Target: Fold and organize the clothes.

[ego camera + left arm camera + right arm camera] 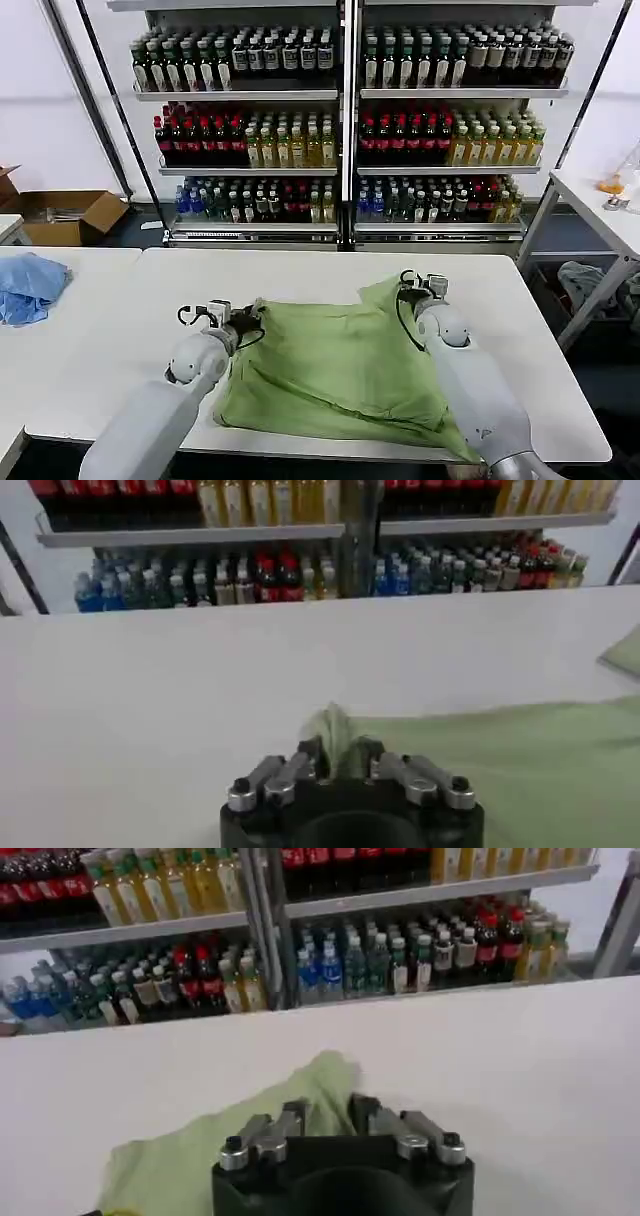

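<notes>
i see the white worktop (330, 275) running wide under the head camera, with shelves of bottles (345, 120) standing behind it. the green shirt (340, 375) lies spread and rumpled on the middle of the worktop, reaching toward its near edge. my left arm comes in from the near left, and the left gripper (247, 320) sits at the shirt's far left corner; in the left wrist view its fingers (310, 755) are pinched together on a small raised tuft of the green cloth. my right arm comes in from the near right, and the right gripper (412, 290) is at the far right corner, its fingers (295, 1116) clamped on a bunched fold there. a light blue cloth (30, 285) lies on the next table, well apart at the left.
</notes>
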### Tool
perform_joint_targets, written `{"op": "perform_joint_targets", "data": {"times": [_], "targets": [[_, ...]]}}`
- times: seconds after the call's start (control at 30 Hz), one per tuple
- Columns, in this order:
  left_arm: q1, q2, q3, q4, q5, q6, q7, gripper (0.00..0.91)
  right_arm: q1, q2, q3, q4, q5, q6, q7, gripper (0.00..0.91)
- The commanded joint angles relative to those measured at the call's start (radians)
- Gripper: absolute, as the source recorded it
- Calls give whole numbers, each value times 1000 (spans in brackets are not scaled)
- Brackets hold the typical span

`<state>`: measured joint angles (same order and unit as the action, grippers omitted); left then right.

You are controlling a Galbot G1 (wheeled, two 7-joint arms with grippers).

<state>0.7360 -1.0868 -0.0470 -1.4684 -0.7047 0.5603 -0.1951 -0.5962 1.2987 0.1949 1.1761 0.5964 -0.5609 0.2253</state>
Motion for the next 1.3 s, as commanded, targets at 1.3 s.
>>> {"op": "perform_joint_targets", "data": {"times": [1.3], "targets": [[344,138,-212,-418,-149,-74,36,50,-580,-188,330,858,171,-16,37,0]]}}
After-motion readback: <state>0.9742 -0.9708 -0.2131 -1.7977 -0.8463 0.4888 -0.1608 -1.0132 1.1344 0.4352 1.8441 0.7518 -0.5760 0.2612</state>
